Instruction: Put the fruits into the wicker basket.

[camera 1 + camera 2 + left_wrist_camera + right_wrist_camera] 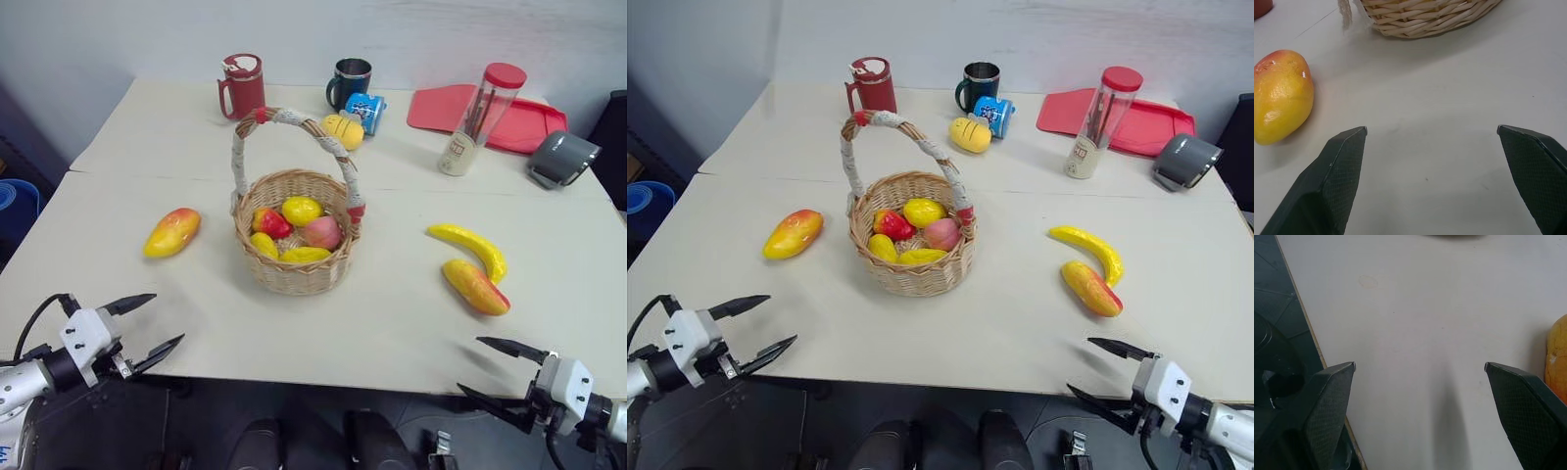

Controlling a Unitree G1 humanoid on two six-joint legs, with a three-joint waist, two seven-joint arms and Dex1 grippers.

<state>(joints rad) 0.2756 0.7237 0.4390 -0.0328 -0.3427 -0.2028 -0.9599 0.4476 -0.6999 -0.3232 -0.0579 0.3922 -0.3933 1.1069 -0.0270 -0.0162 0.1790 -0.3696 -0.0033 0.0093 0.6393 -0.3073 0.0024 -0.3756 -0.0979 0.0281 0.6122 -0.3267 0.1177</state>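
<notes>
Left gripper (147, 323) spread wide, empty, hovering at the table edge left of the basket (294, 269). One mango (171, 232) lies left of the basket; banana (472, 249) and second mango (475, 286) right. Right gripper (500, 370) likewise wide, empty, low.

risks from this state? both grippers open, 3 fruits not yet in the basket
1. The wicker basket has a tall arched handle across its top; an arm coming in low could snag it and tip the basket.
2. The banana and the right mango lie close together, so the right gripper may nudge one while closing on the other.
3. The basket already holds fruit; additions may roll out.
</notes>
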